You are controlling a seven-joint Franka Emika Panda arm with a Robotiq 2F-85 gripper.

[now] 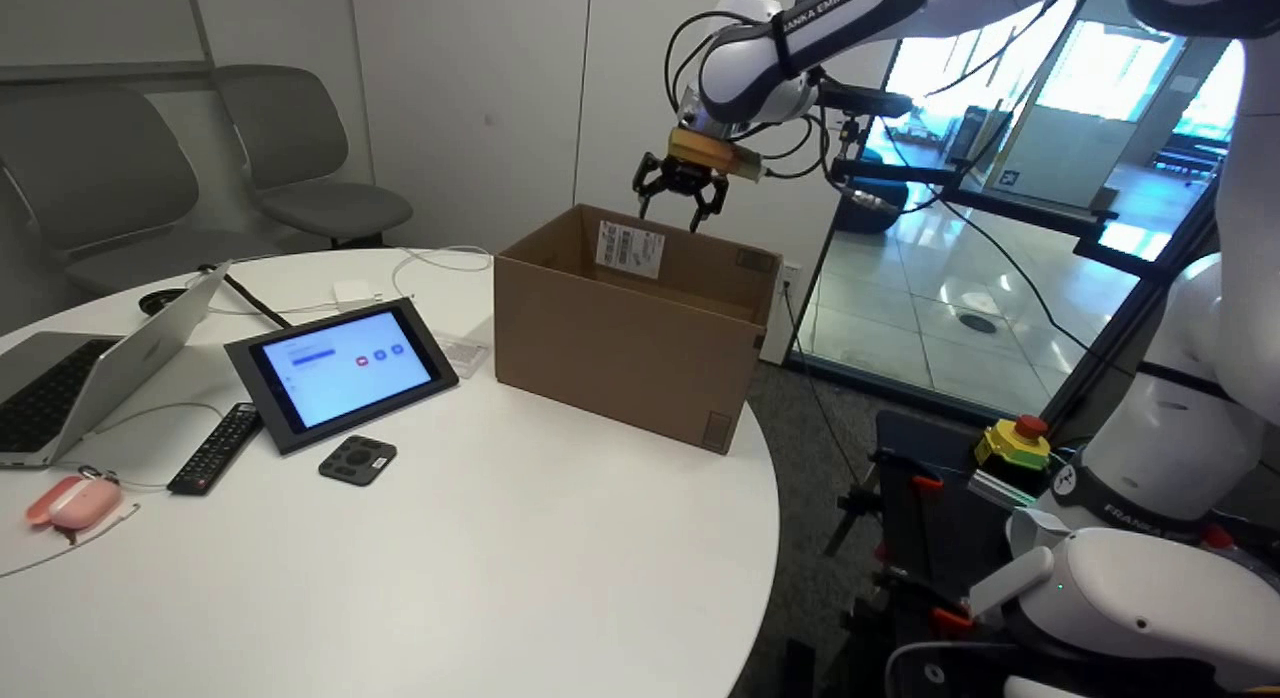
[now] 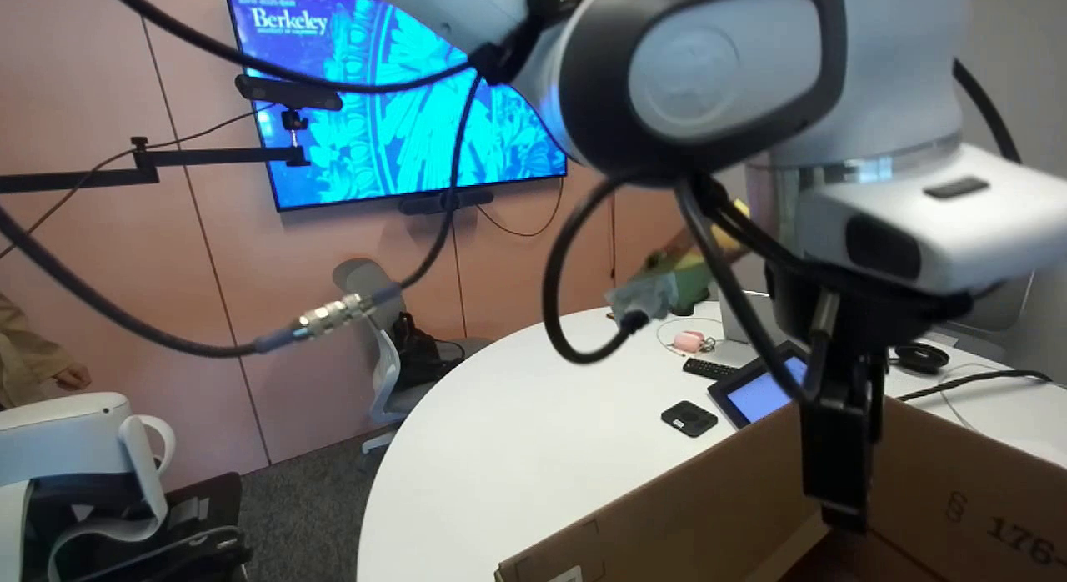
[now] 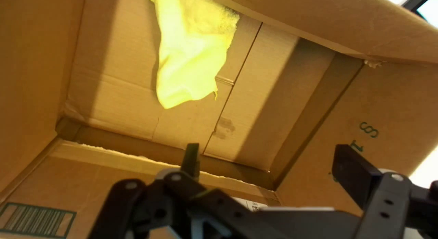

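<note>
While the claw (image 3: 267,158) hangs empty, fingers spread wide, above the cardboard box (image 1: 620,348), the yellow cloth (image 3: 190,62) inside looks light, soft; best pinched mid-fold.

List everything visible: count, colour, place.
Box: one, brown, on table
Cloth: one, yellow, inside box
Table: one, white, under box
Tablet: one, dark, on table
Remote: one, black, beside tablet
Keypad: one, black, beside tablet
Laptop: one, silver, on table
Earbud case: one, pink, near laptop
Chairs: several, grey, near table
Screen: one, blue, on wall
Headset: one, white, near robot base
Stop button: one, red, near base
Person: one, tan-sleeved, behind headset
Arm: one, white, overhead
Gripper: one, black, over box
</note>
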